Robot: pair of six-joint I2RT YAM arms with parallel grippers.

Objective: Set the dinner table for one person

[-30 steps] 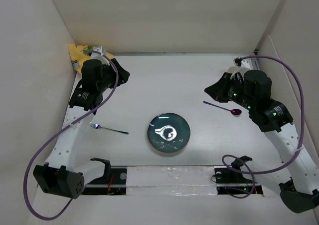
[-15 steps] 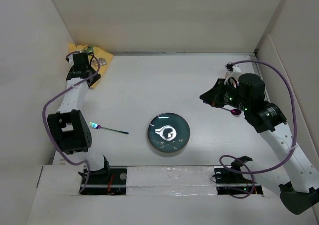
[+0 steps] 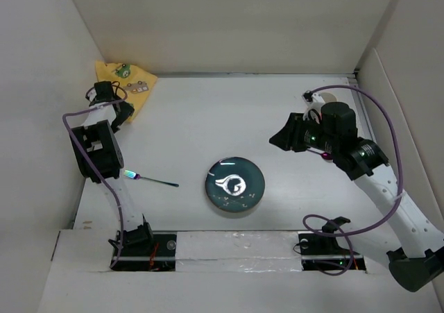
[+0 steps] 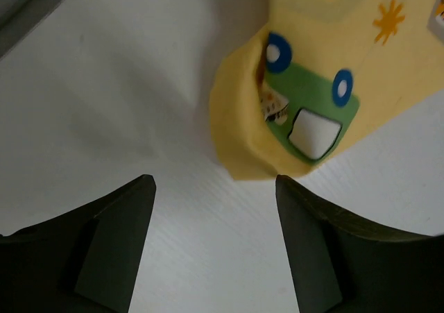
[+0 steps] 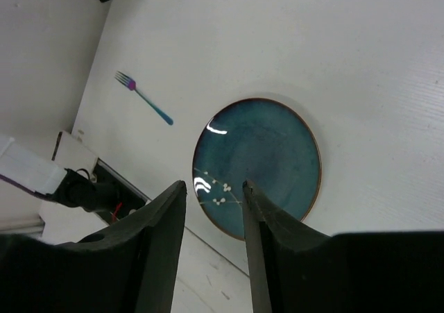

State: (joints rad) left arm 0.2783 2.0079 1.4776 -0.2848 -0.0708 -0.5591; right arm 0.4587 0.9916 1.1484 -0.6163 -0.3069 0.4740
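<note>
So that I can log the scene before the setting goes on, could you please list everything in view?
dinner table: one, white, beneath everything, cream walls around.
plate: one, dark teal, near the table's middle.
fork: one, purple and teal, left of plate, apart.
spoon: one, purple, right of plate, mostly hidden by right arm.
cloth: one, yellow with cartoon cars, far-left corner.
left gripper: one, black, open, at cloth's corner.
right gripper: one, black, open, empty, right of plate.
</note>
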